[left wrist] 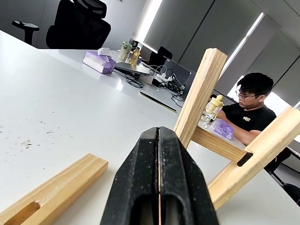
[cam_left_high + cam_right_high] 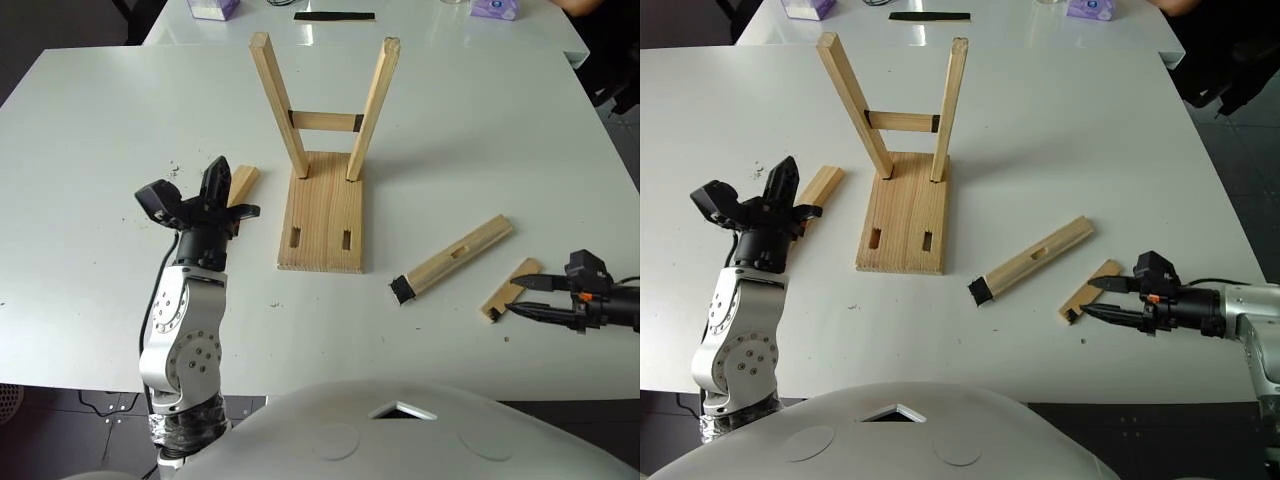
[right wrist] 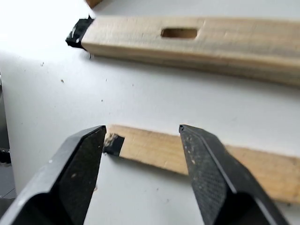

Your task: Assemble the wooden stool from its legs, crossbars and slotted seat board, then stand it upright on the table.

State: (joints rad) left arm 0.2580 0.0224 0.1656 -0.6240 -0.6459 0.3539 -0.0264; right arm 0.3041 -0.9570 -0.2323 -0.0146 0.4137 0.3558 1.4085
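While left hand (image 1: 158, 135) hovers pressed together, right hand (image 3: 142, 130) spread beside short crossbar (image 3: 211, 161) end.

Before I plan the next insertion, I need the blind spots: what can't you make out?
- Loose leg by the left gripper: near end hidden behind that gripper in the eye views, cut off by the left wrist view's edge.
- Short crossbar: far end cut off by the right wrist view's edge.
- Joints in the seat board: too small in the eye views to judge seating.

Tan seat board (image 2: 322, 215), black-tipped leg (image 2: 452, 258), white table (image 2: 100, 150)
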